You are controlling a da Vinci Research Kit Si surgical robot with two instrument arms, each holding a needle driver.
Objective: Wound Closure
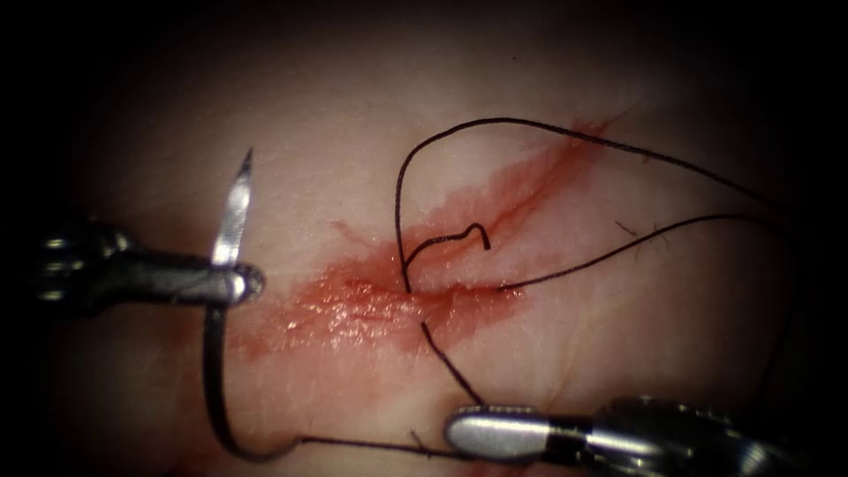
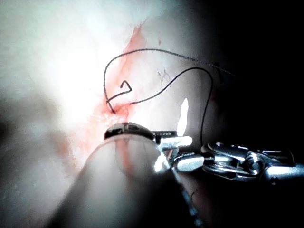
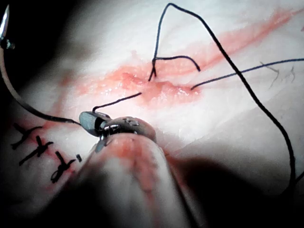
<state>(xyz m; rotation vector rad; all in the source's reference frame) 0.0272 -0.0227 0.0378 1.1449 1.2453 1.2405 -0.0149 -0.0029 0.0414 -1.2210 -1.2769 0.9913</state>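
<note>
The tissue (image 1: pixel 353 106) has a cut (image 1: pixel 481 287) wet with red fluid (image 1: pixel 353 305). My left tool (image 1: pixel 243 283) comes in left of the cut, shut on the curved needle (image 1: pixel 231 221) about a third back from its tip. The needle is free of the tissue, tip up, its body curving down to the thread end. From there the thread (image 1: pixel 371 444) runs right to my right tool (image 1: pixel 459 433), which is shut on it below the cut. A strand (image 1: pixel 450 362) rises from these jaws into the cut. The right wrist view has the jaws (image 3: pixel 90 122) on the thread (image 3: pixel 116 100).
Thread loops (image 1: pixel 402 177) rise out of the cut, and a short cut end (image 1: pixel 473 230) curls above it. Two long strands (image 1: pixel 671 161) trail off right. Three tied stitches (image 3: pixel 38 147) lie on the tissue near my right tool. The right tool (image 2: pixel 228 161) shows beside the needle (image 2: pixel 183 114).
</note>
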